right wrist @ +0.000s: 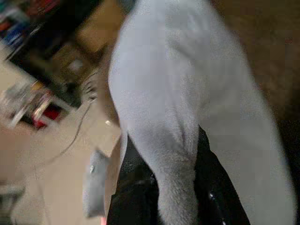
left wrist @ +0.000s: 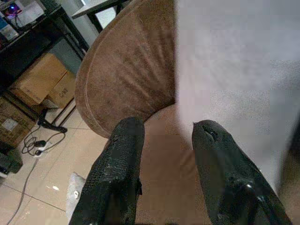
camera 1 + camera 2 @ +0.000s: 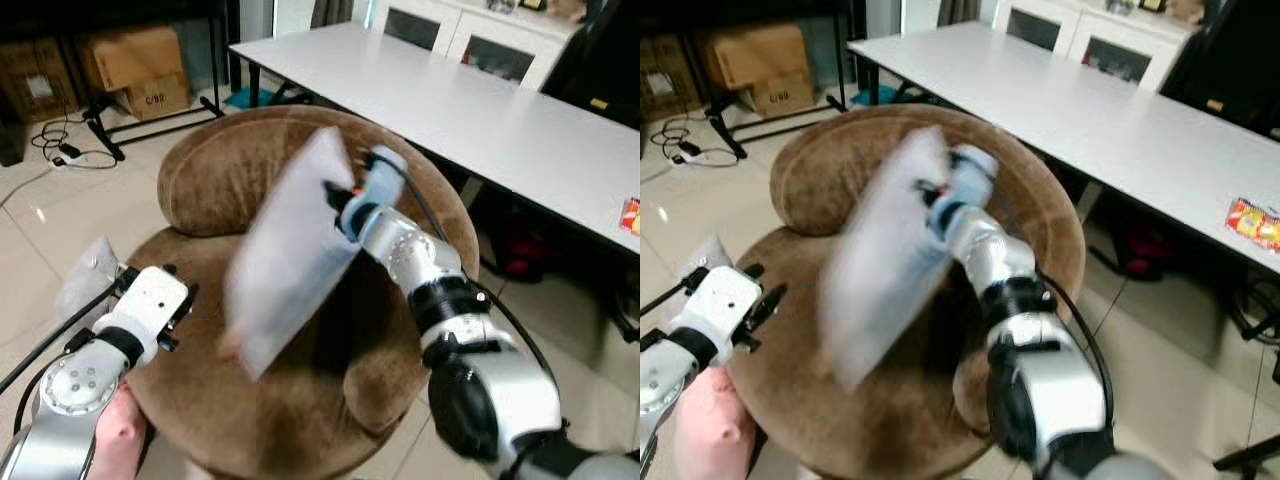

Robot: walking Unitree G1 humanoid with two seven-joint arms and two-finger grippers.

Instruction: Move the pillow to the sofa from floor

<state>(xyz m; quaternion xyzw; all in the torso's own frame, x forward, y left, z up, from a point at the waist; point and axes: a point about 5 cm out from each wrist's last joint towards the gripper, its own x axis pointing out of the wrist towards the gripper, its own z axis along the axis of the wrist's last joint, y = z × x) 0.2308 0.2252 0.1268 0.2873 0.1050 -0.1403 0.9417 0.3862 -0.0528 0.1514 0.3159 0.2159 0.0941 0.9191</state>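
A light grey pillow [image 3: 290,260] hangs tilted and motion-blurred over the seat of the round brown sofa [image 3: 220,170]. My right gripper [image 3: 340,195] is shut on its upper edge, and the right wrist view shows the grey fabric [image 1: 178,117] pinched between the black fingers [image 1: 136,197]. My left gripper [image 2: 164,136] is open with nothing in it, at the sofa's left side beside the pillow's lower part. A second grey pillow [image 3: 88,278] lies on the floor left of the sofa, behind the left arm.
A long white table [image 3: 480,110] runs close behind and to the right of the sofa. Cardboard boxes [image 3: 130,65], a stand and cables [image 3: 60,150] sit on the tiled floor at back left. A pink soft object [image 3: 710,425] lies by the sofa's lower left.
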